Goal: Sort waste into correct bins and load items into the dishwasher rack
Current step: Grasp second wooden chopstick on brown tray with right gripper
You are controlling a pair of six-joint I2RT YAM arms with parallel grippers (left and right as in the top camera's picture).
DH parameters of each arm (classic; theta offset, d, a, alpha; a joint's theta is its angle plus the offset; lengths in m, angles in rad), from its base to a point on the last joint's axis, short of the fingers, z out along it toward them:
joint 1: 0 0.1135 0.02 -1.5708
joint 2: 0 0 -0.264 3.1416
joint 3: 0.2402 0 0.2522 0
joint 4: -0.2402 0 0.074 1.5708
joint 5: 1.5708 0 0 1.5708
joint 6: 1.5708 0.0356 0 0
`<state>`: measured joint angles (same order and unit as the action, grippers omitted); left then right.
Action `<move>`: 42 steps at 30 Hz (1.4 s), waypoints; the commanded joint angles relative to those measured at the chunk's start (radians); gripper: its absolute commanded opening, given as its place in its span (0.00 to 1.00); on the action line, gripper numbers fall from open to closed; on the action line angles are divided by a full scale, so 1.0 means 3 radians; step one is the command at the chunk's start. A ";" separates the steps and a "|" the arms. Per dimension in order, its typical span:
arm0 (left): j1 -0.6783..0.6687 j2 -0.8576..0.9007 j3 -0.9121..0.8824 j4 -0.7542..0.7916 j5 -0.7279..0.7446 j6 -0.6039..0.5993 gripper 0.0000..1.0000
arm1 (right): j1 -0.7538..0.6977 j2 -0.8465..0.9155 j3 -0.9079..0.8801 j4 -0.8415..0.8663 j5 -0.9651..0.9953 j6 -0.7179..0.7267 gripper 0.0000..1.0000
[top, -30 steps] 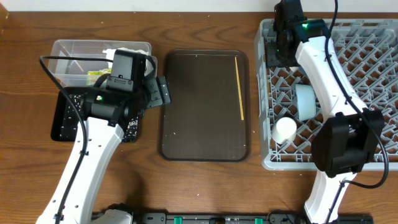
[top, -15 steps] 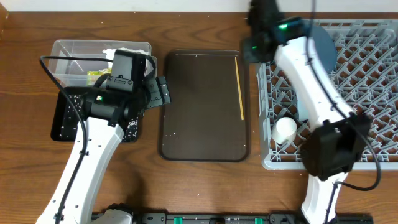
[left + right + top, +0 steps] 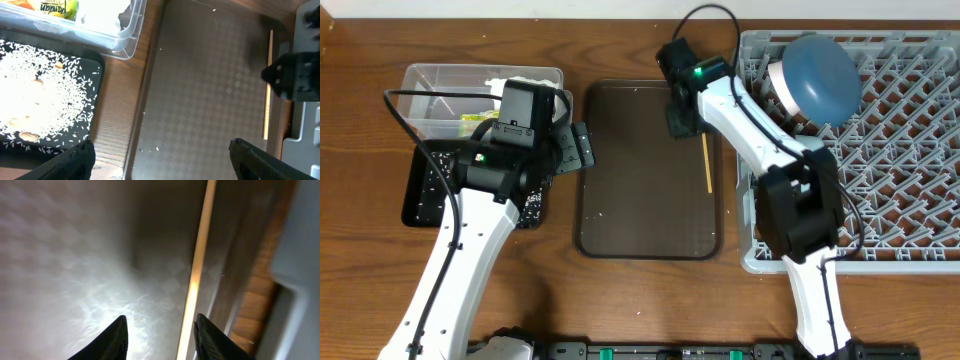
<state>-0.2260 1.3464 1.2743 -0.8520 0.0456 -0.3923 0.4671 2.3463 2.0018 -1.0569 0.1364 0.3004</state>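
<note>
Your right arm has swung off the rack [image 3: 900, 180] and out over the serving tray [image 3: 640, 190]. The right gripper [image 3: 682, 118] now hangs above the tray's far right corner. The left arm has not shifted.

The rack holds the bowl [image 3: 823, 65] on its side at its far side. One chopstick [image 3: 707, 150] lies on the serving tray. It is tight against the right rim, just beside the rack wall, and its long axis runs far to near, parallel to that wall.

From the right wrist, the chopstick [image 3: 197, 270] runs down between your spread fingers. It sits off centre, close to the finger [image 3: 210, 335] on the rack side. The jaws stand across its width, so the closing line already crosses the long axis. I judge you need a small shift toward the rack to centre it, then a straight descent. The raised rim may crowd that finger.

The left gripper [image 3: 160, 165] is also spread and holds nothing. It waits at the tray's left edge, well apart from the stick, so the right arm is the nearer one.

The black tray [image 3: 30, 55] carries the rice [image 3: 45, 100], and the tub [image 3: 127, 35] holds the wrapper [image 3: 55, 7].
</note>
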 commanded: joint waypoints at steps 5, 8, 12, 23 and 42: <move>0.0008 0.0001 0.0014 -0.0001 -0.0018 0.0019 0.88 | -0.0117 0.0042 0.0018 -0.0065 -0.0135 0.0083 0.40; 0.0008 0.0001 0.0014 -0.0001 -0.0018 0.0019 0.88 | -0.0116 0.0057 -0.0017 -0.0140 -0.0136 0.0092 0.40; 0.0008 0.0001 0.0014 -0.0001 -0.0018 0.0019 0.88 | -0.0113 0.0076 -0.0079 -0.0219 -0.0135 0.0097 0.39; 0.0008 0.0001 0.0014 -0.0001 -0.0018 0.0019 0.88 | -0.0113 0.0079 -0.0309 -0.0230 -0.0262 0.0097 0.31; 0.0008 0.0001 0.0014 -0.0001 -0.0018 0.0019 0.88 | -0.0125 -0.0163 0.0100 -0.0687 -0.0684 -0.0238 0.01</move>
<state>-0.2260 1.3464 1.2743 -0.8520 0.0456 -0.3923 0.4343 2.3493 1.9450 -1.2457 -0.0319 0.2787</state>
